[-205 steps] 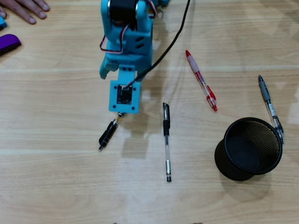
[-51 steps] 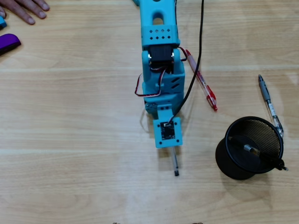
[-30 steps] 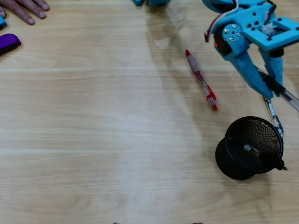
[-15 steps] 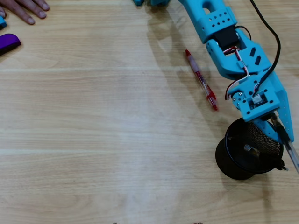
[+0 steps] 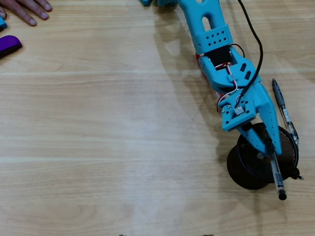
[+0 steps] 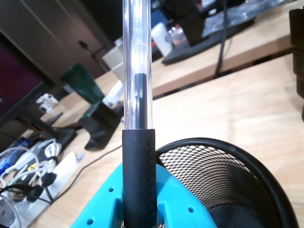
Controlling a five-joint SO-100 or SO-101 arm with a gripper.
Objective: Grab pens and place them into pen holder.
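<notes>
The arm has its gripper (image 5: pixel 268 147) right over the pen holder (image 5: pixel 239 173), fingers clamped on the black grip of a clear-barrel pen (image 5: pixel 275 173). In the overhead view the pen's far end sticks out past the holder's rim, so it looks more laid across the opening than pointing down into it. That's the main risk here: if the fingers let go now, the pen could tip over the rim and land on the table (image 5: pixel 98 147) instead of dropping in. The wrist view backs this up, with the pen (image 6: pixel 137 118) running long and the mesh cup (image 6: pixel 228 175) sitting below and to the right of it.

There's already one pen (image 5: pixel 294 174) in the holder, leaning on the rim at the right in the overhead view, so a sloppy drop could also knock against it.

The grey-and-clear pen (image 5: pixel 283 108) lies just beside the holder's upper right, close enough that a swing that way could nudge it. The red pen (image 5: pixel 199 60) is mostly hidden under the arm. Loads of open table to the left in the overhead view; a purple object (image 5: pixel 10 45) and a person's hand (image 5: pixel 27 9) sit well apart in the far corner.
</notes>
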